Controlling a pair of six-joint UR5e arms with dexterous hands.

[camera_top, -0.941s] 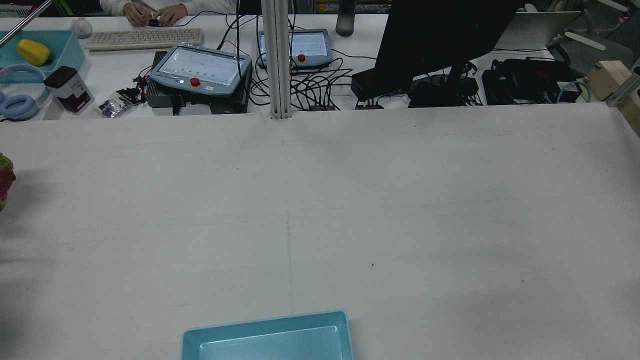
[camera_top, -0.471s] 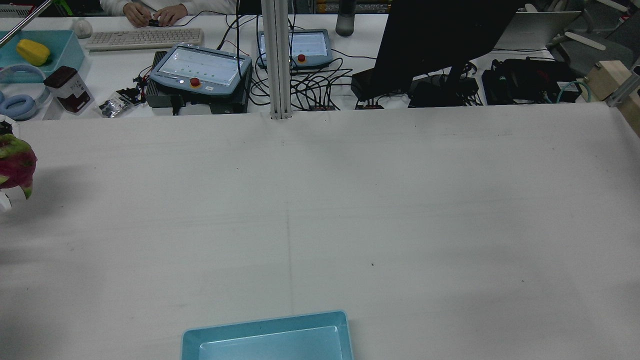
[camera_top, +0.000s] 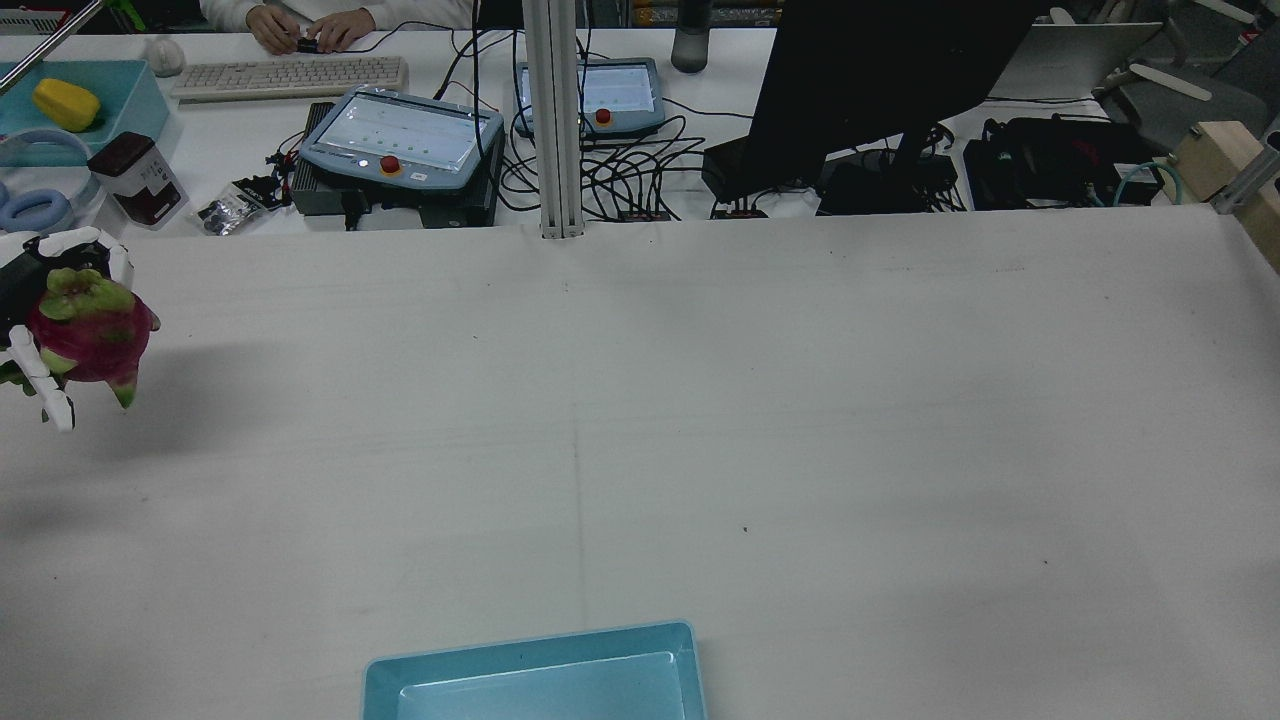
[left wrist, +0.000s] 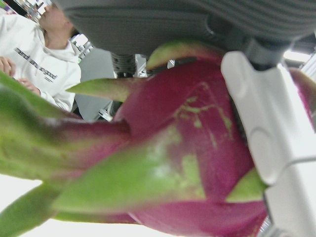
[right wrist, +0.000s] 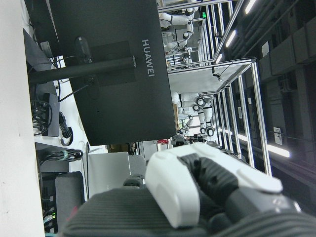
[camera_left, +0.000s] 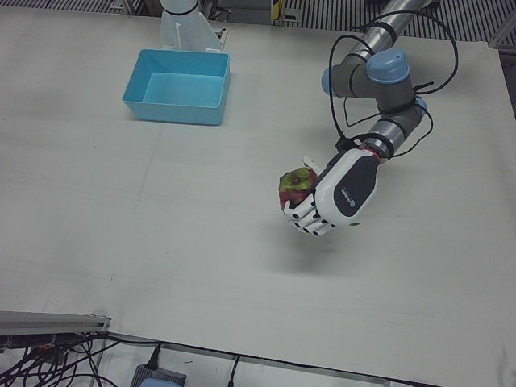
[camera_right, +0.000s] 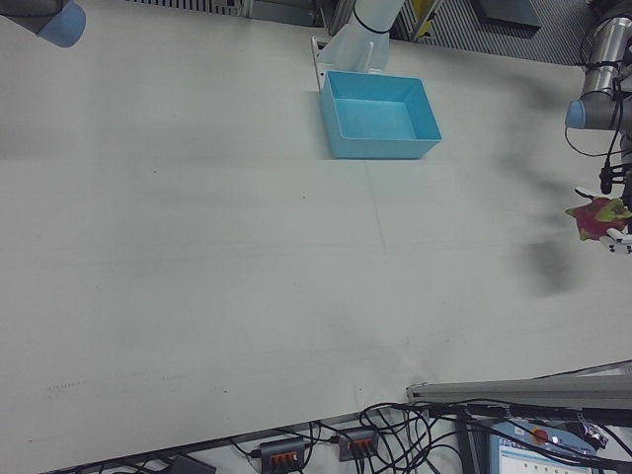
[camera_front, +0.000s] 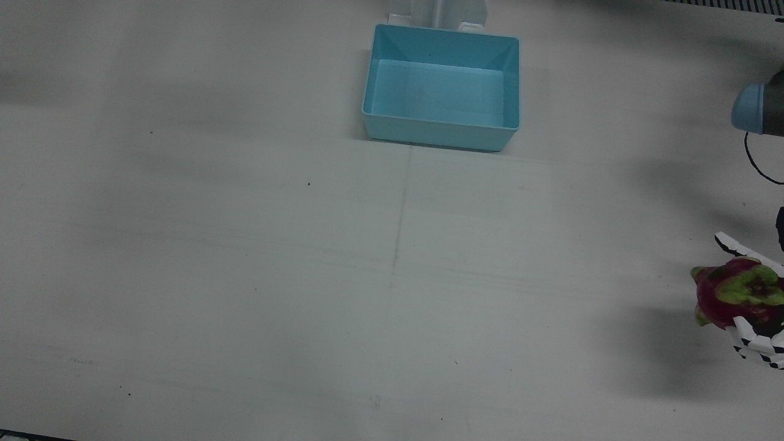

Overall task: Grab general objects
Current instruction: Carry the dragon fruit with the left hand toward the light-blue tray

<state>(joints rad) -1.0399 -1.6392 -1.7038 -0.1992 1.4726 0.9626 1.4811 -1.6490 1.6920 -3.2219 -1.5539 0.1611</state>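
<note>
A magenta and green dragon fruit [camera_left: 297, 181] is held in my left hand [camera_left: 343, 189], above the white table with its shadow below. In the rear view the fruit [camera_top: 85, 335] and hand [camera_top: 20, 290] are at the far left edge. In the front view the fruit [camera_front: 735, 297] is at the far right edge. The left hand view is filled by the fruit [left wrist: 187, 148] with a white finger [left wrist: 256, 118] across it. My right hand [right wrist: 173, 187] shows only in its own view, as part of a finger; its state is unclear.
An empty light blue bin [camera_front: 441, 33] stands near the robot's side at the table's middle, also in the rear view [camera_top: 530, 645]. Beyond the table's far edge are teach pendants [camera_top: 400, 140], cables, a black monitor [camera_top: 880, 80] and a seated person.
My left hand with the dragon fruit has moved rightward in the rear view, from barely showing at the left edge to well inside the frame.
</note>
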